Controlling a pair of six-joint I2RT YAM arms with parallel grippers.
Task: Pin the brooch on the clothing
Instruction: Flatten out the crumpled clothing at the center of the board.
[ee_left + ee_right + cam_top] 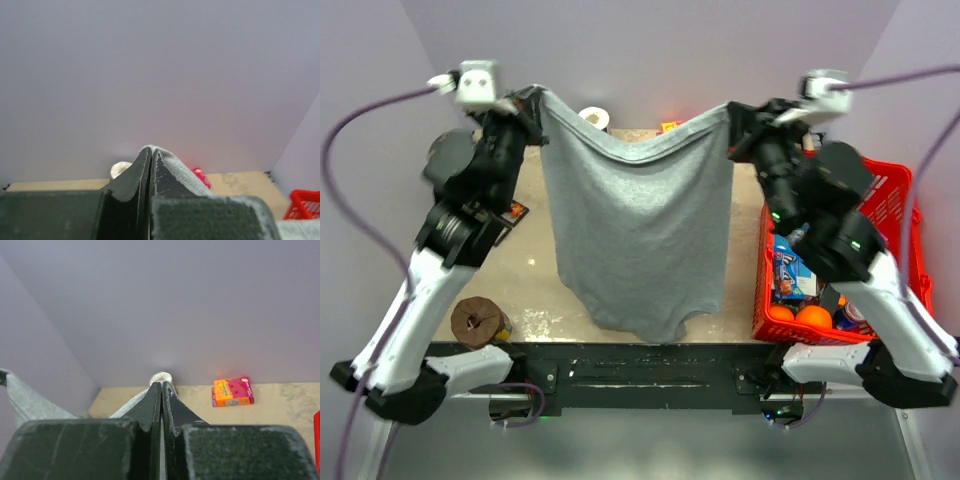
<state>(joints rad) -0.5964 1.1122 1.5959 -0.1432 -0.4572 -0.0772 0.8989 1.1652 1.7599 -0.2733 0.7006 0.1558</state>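
Presently listed, left to right, each placed against the clothing.

- Brown roll point(475, 320): on the table point(535, 285), off the clothing's lower left corner.
- Left gripper point(532, 103): jaws pinched tight on the clothing's left shoulder.
- Clothing point(635, 230): grey top, hung as a sheet between both grippers. Its long axis is vertical and its hem is low over the table; whether it touches cannot be told.
- White roll point(593, 118), orange box point(670, 126): behind the clothing's top edge.
- Right gripper point(738, 128): clamped likewise on the right shoulder.
- Red basket point(900, 190): right of the clothing.
- Brooch: not made out in any view. Its bearing from either gripper cannot be told, and with both occupied, neither arm seems nearer.
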